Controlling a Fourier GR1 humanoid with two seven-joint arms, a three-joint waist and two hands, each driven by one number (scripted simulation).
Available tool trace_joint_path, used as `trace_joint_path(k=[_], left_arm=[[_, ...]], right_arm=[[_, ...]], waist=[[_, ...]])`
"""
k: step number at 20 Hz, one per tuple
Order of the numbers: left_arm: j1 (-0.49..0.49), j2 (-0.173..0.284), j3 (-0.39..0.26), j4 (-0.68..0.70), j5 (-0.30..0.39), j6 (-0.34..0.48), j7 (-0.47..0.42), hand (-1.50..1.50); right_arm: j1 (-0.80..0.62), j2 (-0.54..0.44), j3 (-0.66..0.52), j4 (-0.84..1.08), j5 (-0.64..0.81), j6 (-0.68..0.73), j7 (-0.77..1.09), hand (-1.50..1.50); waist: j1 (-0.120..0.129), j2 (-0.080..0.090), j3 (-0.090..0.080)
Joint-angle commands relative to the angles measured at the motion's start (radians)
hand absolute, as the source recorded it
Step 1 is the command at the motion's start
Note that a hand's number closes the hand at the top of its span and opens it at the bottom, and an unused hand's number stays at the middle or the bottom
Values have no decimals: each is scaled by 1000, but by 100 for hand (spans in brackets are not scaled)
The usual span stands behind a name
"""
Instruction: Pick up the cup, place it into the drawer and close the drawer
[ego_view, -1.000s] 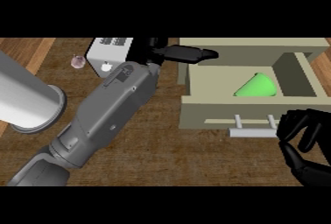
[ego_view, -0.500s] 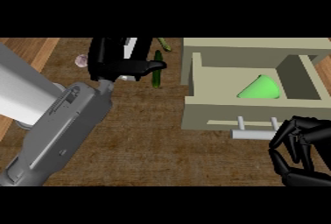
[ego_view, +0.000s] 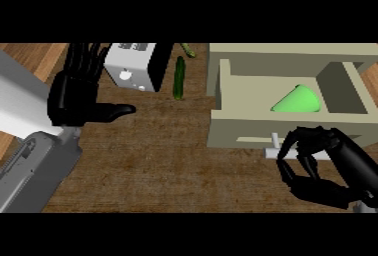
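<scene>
Cup (ego_view: 297, 100) green, lying inside open drawer (ego_view: 288, 125); right hand (ego_view: 325, 167) curled at drawer handle (ego_view: 272, 152), holding nothing visible; left hand (ego_view: 77, 95) fingers straight beside toaster (ego_view: 135, 66). Risk: fingers slip off handle, drawer stays open.

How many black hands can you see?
2. The left hand is open beside the white toaster, near the left edge. The right hand is curled at the lower right, by the open drawer's handle.

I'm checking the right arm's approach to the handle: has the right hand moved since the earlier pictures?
Yes. The right hand has shifted left and slightly up, closer to the drawer and its handle.
</scene>
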Motion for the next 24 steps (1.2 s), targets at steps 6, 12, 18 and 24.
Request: trace_joint_path(k=[6, 12, 18, 24], left_arm=[[241, 74, 72, -74, 8, -162, -72, -150], [364, 60, 121, -124, -16, -207, -89, -150], [376, 106, 227, -92, 15, -329, -56, -150], [425, 85, 269, -159, -1, -333, -13, -150]], right_arm=[[-111, -23, 140, 304, 363, -118, -167, 150], [-207, 69, 174, 510, 480, -207, -167, -150], [-288, 74, 161, 816, 567, -284, -294, -150], [-484, 128, 71, 1140, 577, -353, -366, -150]], waist=[[-7, 4, 0], [-14, 3, 0], [-15, 5, 1], [-9, 6, 1]])
